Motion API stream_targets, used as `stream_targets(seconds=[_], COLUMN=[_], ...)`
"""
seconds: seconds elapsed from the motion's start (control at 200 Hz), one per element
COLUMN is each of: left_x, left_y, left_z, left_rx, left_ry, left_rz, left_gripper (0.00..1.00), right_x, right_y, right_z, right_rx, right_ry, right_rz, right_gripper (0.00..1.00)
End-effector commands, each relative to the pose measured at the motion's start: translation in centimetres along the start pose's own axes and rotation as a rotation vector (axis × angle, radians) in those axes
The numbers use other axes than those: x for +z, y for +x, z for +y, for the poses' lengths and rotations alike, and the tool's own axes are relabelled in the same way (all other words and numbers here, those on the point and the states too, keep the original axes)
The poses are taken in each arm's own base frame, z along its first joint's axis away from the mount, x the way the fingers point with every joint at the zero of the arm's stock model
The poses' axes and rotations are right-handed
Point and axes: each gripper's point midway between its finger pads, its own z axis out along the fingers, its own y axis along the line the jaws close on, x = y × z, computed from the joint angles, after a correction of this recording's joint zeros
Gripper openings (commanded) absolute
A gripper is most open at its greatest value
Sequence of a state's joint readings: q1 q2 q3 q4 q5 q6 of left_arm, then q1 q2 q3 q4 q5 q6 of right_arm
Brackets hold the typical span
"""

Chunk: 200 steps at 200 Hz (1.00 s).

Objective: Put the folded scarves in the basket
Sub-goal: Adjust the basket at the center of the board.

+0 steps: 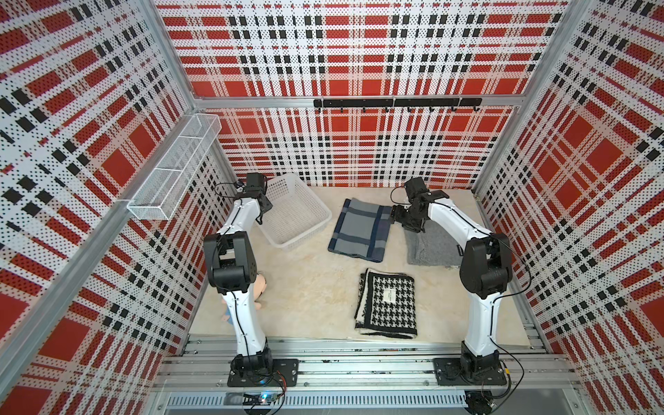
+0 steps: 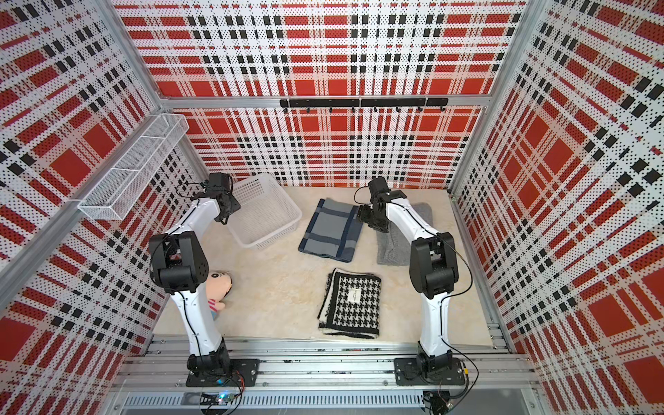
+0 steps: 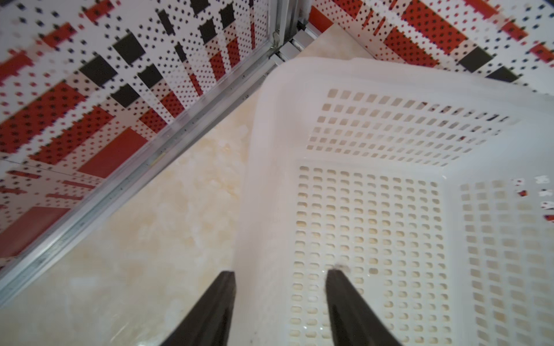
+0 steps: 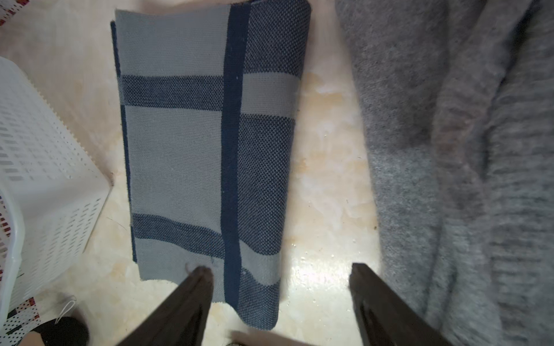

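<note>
Nearest, in the lower centre of both top views, a houndstooth scarf [image 1: 386, 303] lies folded and untouched on the pale table [image 1: 312, 287]. A plush doll [image 2: 219, 284] sits at lower left, half hidden by the left arm. Further in, at mid-frame, the blue-and-grey scarf [image 1: 361, 230] lies flat and folded. A grey woolly scarf [image 1: 429, 248] lies just to its right, with a strip of bare table between the two.

The step in hand looks like the reach for the pick. The right gripper [image 4: 280, 269] hangs low over the blue-and-grey scarf's right edge with its jaws wide. One finger is above the end of the cloth and the other above bare table beside the grey one (only that corner of cloth lies under the gap). It holds nothing. The next move, I judge, calls for a descent onto the folded edge and a pinch through all the layers, so the fold comes up whole rather than peeling open.

Left of that scarf, near it but not touching, stands the basket [image 1: 312, 230], empty down to its perforated floor. The left gripper [image 3: 280, 274] straddles its left-hand wall, one finger outside and one inside, jaws about half-wide. They do not pinch the rim. A steadied basket would make the drop easier.

Farthest, at upper left, the wire-mesh shelf [image 1: 172, 169] shows nothing in its compartments.
</note>
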<state>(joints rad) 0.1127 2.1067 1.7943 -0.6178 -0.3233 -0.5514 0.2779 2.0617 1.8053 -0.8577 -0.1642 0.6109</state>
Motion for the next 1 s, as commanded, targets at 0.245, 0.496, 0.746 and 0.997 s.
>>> stream_targets(seconds=[0.245, 0.496, 0.746, 0.997], left_x=[-0.9, 2.0, 1.2, -0.6], left_y=[1.0, 4.1, 6.2, 9.7], left_z=[2.4, 3.1, 1.2, -1.0], left_rx=[0.021, -0.015, -0.03, -0.052], left_ry=[-0.078, -0.057, -0.003, 0.054], left_rz=[0.032, 0.147, 0.178, 0.235], left_gripper=[0.69, 0.47, 0.23, 0.18], right_x=[0.7, 2.4, 5.7, 8.0], right_y=[1.3, 2.5, 5.2, 7.5], right_z=[-0.6, -0.2, 2.0, 2.0], right_rx=[-0.012, -0.023, -0.038, -0.008], right_ry=[0.03, 0.019, -0.047, -0.034], right_rz=[0.037, 0.08, 0.176, 0.245], right_gripper=[0.79, 0.75, 0.65, 0.55])
